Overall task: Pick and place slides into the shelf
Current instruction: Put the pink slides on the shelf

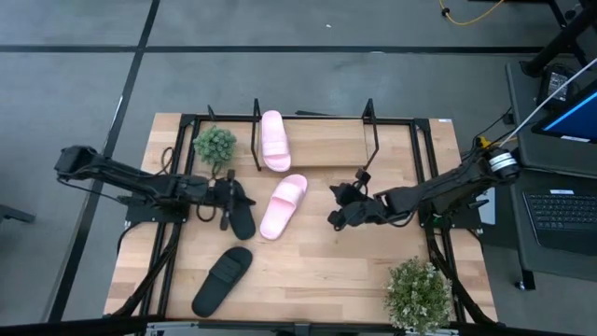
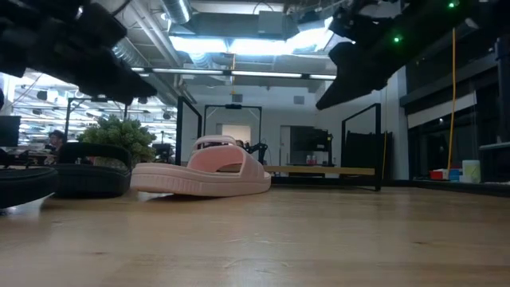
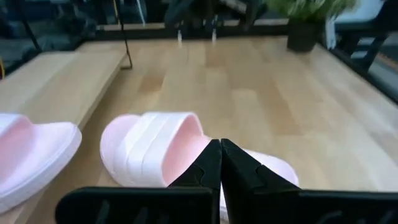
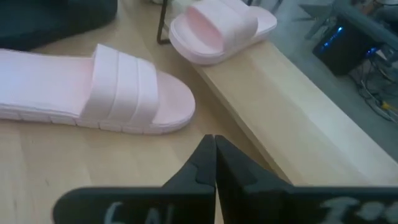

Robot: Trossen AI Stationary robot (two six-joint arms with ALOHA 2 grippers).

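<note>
Slides: one pink slide (image 1: pixel 273 140) already lies on the shelf (image 1: pixel 326 154) board, the second pink slide (image 1: pixel 283 205) just in front of the shelf, two black slides (image 1: pixel 224 280) farther out. I have the left gripper (image 1: pixel 233 199) and right gripper (image 1: pixel 338 217) flanking that second pink one, fingers pressed together, holding nothing. I'd spread the left fingers, straddle the strap, lift level. Pale wood tabletop (image 1: pixel 326 271), workshop beyond

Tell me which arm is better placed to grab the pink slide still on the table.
Either could, marginally the left. The left gripper, shut, sits closer to the pink slide, but over a black slide. The right gripper, also shut, has bare table between.
</note>
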